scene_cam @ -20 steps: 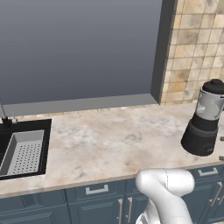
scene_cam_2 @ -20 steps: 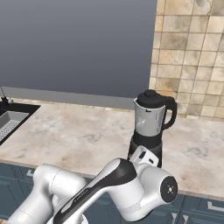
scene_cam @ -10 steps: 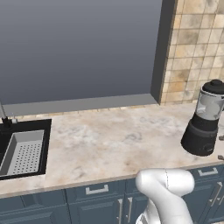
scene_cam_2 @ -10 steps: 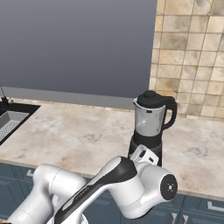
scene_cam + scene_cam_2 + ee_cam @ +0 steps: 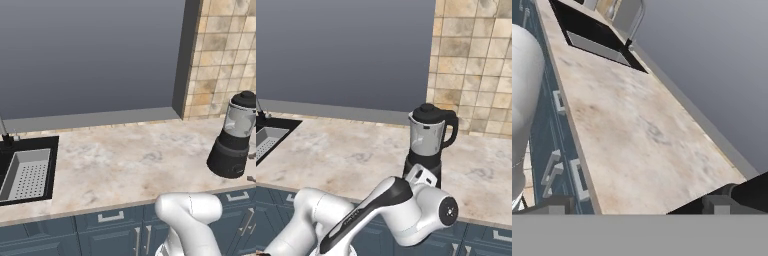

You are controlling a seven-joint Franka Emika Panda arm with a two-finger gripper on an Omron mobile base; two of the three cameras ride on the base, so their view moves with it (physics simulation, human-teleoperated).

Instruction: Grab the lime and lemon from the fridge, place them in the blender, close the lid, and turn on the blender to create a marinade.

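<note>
While the gripper (image 5: 637,202) stands wide apart and empty, the blender (image 5: 427,146) has its lid (image 5: 428,111) on, so fruit could not enter.

You're in a kitchen: marble desk (image 5: 125,165) with a sink (image 5: 27,172) at its left edge, blender (image 5: 234,136), tiled backsplash (image 5: 225,55), blue cabinets (image 5: 110,235).

Soft, even light fills the rendered kitchen, with no clear source and no hard glare. The beige marbled stone counter (image 5: 125,160) reads bright and flat, and the black-based blender with clear jar (image 5: 427,145) casts only a faint shadow at its foot. The dark recessed sink basin (image 5: 27,170) at far left stays dim. The hand view looks slightly smeared, its counter texture blurry toward the near edge.
</note>
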